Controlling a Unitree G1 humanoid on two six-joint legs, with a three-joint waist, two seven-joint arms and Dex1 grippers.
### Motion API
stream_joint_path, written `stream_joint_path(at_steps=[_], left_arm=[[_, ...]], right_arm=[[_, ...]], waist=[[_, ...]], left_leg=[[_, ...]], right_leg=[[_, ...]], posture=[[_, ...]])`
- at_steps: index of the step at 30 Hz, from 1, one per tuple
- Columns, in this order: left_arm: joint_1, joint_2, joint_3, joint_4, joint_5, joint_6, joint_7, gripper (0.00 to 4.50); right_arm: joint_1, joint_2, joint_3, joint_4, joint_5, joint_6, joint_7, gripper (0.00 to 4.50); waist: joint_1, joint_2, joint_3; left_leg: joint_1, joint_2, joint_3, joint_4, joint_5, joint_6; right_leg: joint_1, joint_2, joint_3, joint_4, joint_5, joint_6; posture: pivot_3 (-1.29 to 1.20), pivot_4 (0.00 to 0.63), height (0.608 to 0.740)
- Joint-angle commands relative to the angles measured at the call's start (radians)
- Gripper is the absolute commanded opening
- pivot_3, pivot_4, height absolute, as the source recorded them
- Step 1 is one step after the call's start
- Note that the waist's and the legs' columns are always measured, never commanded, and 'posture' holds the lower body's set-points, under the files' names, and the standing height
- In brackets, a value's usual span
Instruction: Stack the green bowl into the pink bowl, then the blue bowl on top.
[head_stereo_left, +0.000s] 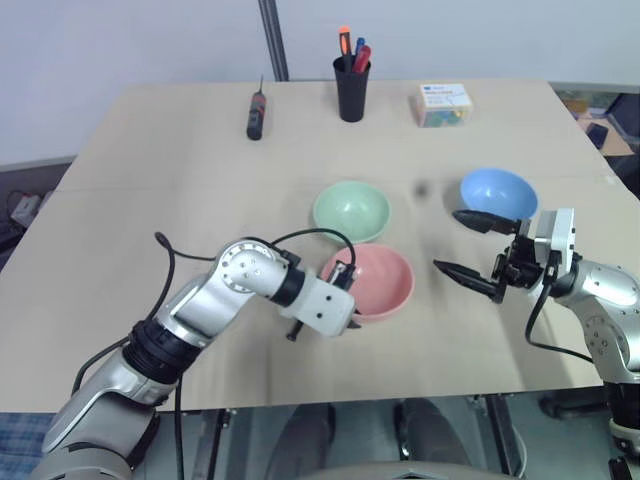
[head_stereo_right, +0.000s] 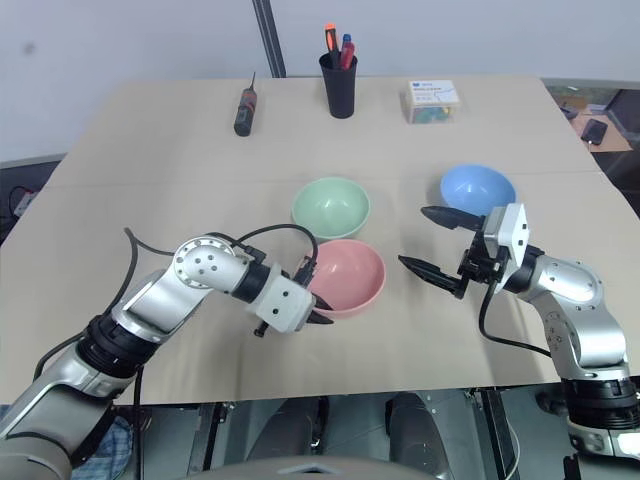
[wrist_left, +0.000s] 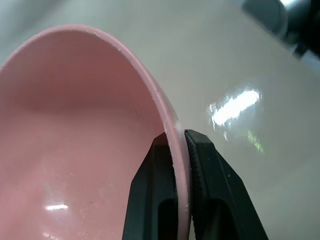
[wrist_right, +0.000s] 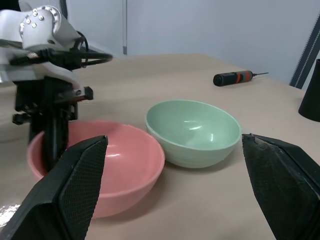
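1. My left arm reaches in across the table, wrist bent down and toward the right.
2. My left gripper (wrist_left: 181, 165) is pinched closed on the pink bowl's (wrist_left: 75, 150) rim.
3. My right arm is bent, wrist level.
4. My right gripper (head_stereo_left: 462, 243) is spread wide, holding nothing.

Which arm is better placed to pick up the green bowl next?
Right. The right gripper is open and empty, beside the green bowl. The left gripper is shut on the pink bowl's rim, so it is busy.
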Motion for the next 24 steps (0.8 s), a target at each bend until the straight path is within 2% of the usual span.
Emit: stream_joint_path(at_steps=[1, 2, 4, 6, 7, 11, 13, 15, 17, 24], left_arm=[[-0.010, -0.002, 0.016, 0.028, 0.013, -0.013, 0.003, 0.07], [-0.010, -0.001, 0.015, 0.029, 0.012, -0.003, -0.002, 0.07], [-0.011, -0.002, 0.015, 0.027, 0.001, 0.014, -0.011, 0.90], [-0.013, -0.008, 0.022, 0.023, -0.010, 0.022, -0.011, 1.31], [-0.015, -0.013, 0.028, 0.022, -0.014, 0.014, -0.008, 1.81], [-0.017, -0.030, 0.063, 0.008, -0.062, 0.012, -0.003, 3.20], [-0.007, -0.029, 0.090, -0.008, -0.096, 0.030, -0.001, 3.56], [0.009, -0.022, 0.126, -0.041, -0.149, 0.081, -0.001, 4.32], [0.040, -0.005, 0.175, -0.091, -0.250, 0.184, -0.018, 4.42], [0.274, 0.103, 0.419, -0.246, -0.478, 0.311, 0.003, 4.42]], right_arm=[[-0.013, -0.004, -0.013, -0.022, 0.006, -0.018, 0.000, 4.50], [-0.016, -0.005, -0.013, -0.019, 0.005, -0.019, 0.001, 4.50], [-0.020, -0.007, -0.014, -0.015, 0.005, -0.019, 0.003, 4.50], [-0.021, -0.008, -0.014, -0.014, 0.004, -0.020, 0.004, 4.50], [-0.020, -0.008, -0.014, -0.013, 0.004, -0.020, 0.004, 4.50], [-0.021, -0.006, -0.010, -0.013, 0.003, -0.020, 0.005, 4.50], [-0.025, -0.005, -0.008, -0.012, 0.004, -0.017, 0.006, 4.50], [-0.032, -0.007, -0.007, -0.008, 0.005, -0.016, 0.009, 4.50], [-0.043, -0.012, -0.006, -0.005, 0.006, -0.012, 0.015, 4.50], [-0.104, -0.034, 0.013, 0.042, -0.006, -0.012, 0.057, 4.50]], waist=[[0.000, 0.000, 0.000], [0.000, 0.000, 0.000], [-0.001, 0.000, 0.000], [-0.003, 0.000, 0.000], [-0.003, 0.000, 0.000], [-0.002, 0.000, 0.000], [-0.003, 0.000, 0.000], [-0.004, 0.000, 0.000], [-0.005, 0.000, 0.000], [-0.006, 0.001, 0.000]], left_leg=[[0.000, 0.000, 0.000, 0.000, 0.000, 0.000], [0.000, 0.000, 0.000, 0.000, 0.000, 0.000], [0.000, 0.000, 0.000, 0.000, 0.000, 0.000], [0.000, 0.000, 0.000, 0.000, 0.000, 0.000], [0.000, 0.000, 0.000, 0.000, 0.000, 0.000], [0.000, 0.000, 0.000, 0.000, 0.000, 0.000], [0.000, 0.000, 0.000, 0.000, 0.000, 0.000], [0.000, 0.000, 0.000, 0.000, 0.000, 0.000], [0.000, 0.001, -0.001, 0.000, 0.000, 0.000], [0.001, 0.003, -0.004, 0.000, 0.000, 0.000]], right_leg=[[0.000, 0.000, 0.000, 0.000, 0.000, 0.000], [0.000, 0.000, 0.000, 0.000, 0.000, 0.000], [0.000, 0.000, 0.000, 0.000, 0.000, 0.000], [0.000, 0.000, 0.000, 0.001, 0.000, 0.000], [0.000, 0.000, 0.000, 0.001, 0.000, 0.000], [0.000, 0.000, 0.000, 0.000, 0.000, 0.000], [0.000, 0.000, 0.000, 0.000, 0.000, 0.000], [0.000, 0.000, 0.000, 0.001, 0.000, 0.000], [0.000, 0.000, 0.000, 0.001, 0.000, 0.000], [-0.001, 0.000, 0.001, 0.000, 0.000, 0.000]], posture=[[0.00, 0.150, 0.740], [0.00, 0.150, 0.740], [0.00, 0.150, 0.740], [0.00, 0.150, 0.740], [0.00, 0.150, 0.740], [0.00, 0.150, 0.740], [0.00, 0.150, 0.740], [0.00, 0.150, 0.740], [0.00, 0.150, 0.740], [0.00, 0.150, 0.740]])
